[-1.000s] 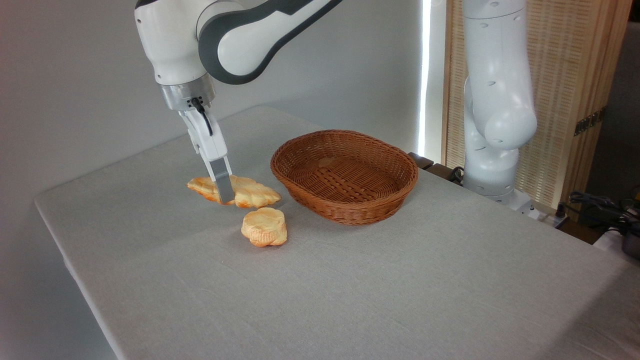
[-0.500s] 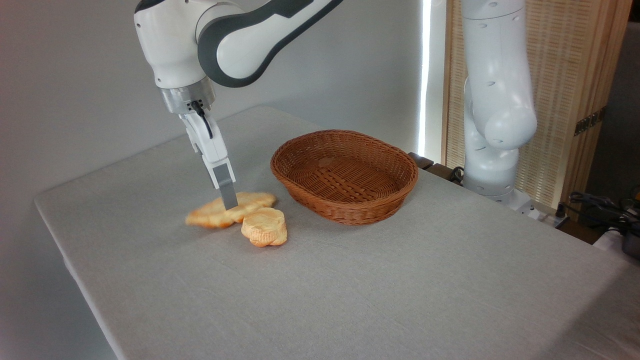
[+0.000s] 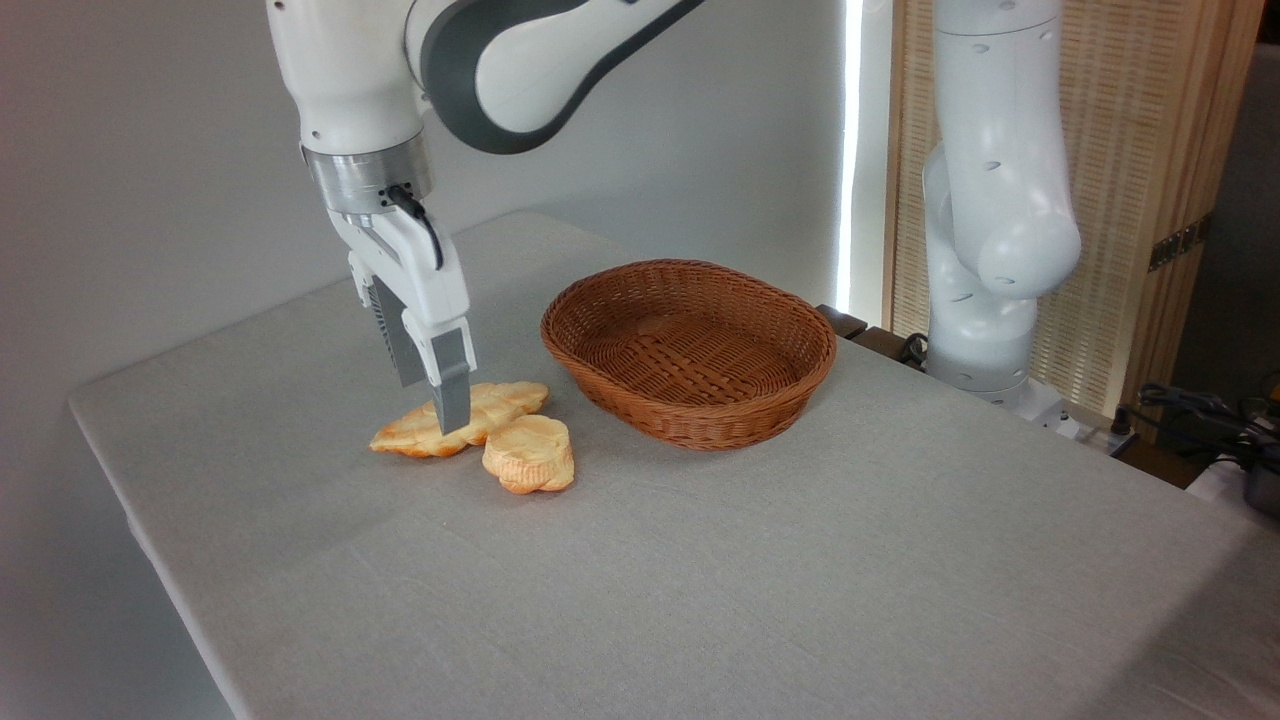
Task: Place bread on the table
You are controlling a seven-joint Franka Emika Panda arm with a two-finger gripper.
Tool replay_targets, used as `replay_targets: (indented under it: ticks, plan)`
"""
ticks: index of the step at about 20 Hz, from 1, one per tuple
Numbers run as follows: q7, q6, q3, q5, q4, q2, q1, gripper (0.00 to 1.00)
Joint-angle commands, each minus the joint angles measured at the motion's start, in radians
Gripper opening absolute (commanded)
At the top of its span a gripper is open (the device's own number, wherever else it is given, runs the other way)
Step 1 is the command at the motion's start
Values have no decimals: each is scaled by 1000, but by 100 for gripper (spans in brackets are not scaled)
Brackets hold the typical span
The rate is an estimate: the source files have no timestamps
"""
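Note:
The bread (image 3: 497, 402), a long flat golden loaf with lobed edges, lies on the grey table (image 3: 700, 580) left of the basket. Its right end rests against a small round bun (image 3: 530, 453). My gripper (image 3: 430, 402) hangs over the loaf's middle and is open, with nothing between its fingers. The nearer fingertip (image 3: 452, 405) overlaps the loaf in the picture, and I cannot tell whether it touches. The other finger stands behind and to the left.
A brown wicker basket (image 3: 690, 345) stands empty right of the loaf. The arm's white base column (image 3: 985, 200) rises at the table's far right edge, with cables and a wooden screen behind it.
The gripper has let go of the bread, opened and turned. The loaf swung round and dropped flat onto the table against the bun. The wrist has risen a little.

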State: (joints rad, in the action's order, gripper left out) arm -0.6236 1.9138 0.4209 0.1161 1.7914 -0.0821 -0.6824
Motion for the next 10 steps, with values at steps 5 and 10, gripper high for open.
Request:
replay_targets:
  ticks: [5,10]
  plan:
    - [-5,5,159,7,13,28,-2,100]
    - [4,4,176,4,11,48,0,100]
